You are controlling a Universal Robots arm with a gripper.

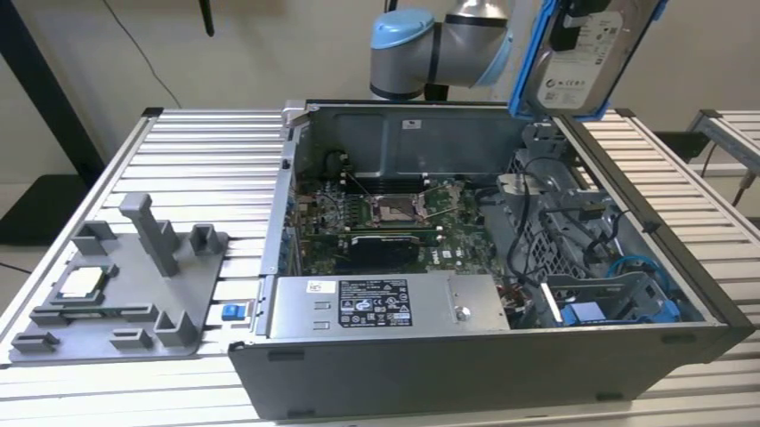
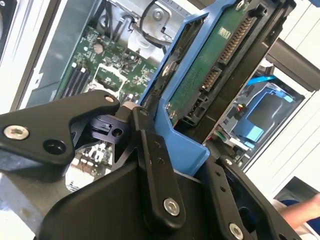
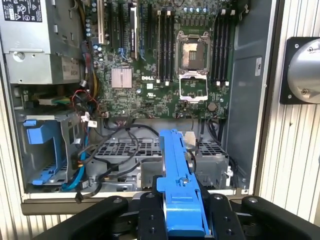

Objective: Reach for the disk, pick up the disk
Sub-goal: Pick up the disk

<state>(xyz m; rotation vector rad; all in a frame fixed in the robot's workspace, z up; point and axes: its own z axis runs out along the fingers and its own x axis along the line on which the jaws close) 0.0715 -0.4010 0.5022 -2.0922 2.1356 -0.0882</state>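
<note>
Slatted aluminium tabletop point(image 1: 190, 142) carries an open computer case point(image 1: 475, 356), its motherboard point(image 1: 392, 218) exposed. Up at about one o'clock in the exterior view, the disk point(image 1: 582, 53) hangs in its blue bracket, well above the case. In both wrist views the gripper point(image 3: 182, 210) has its black fingers point(image 2: 155, 165) clamped on the bracket's edge, holding the disk clear of the case. Reaching and picking up look done; nothing seems left of the task.

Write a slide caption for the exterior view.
Gripper holds the blue-framed disk aloft above the open computer case.
</note>
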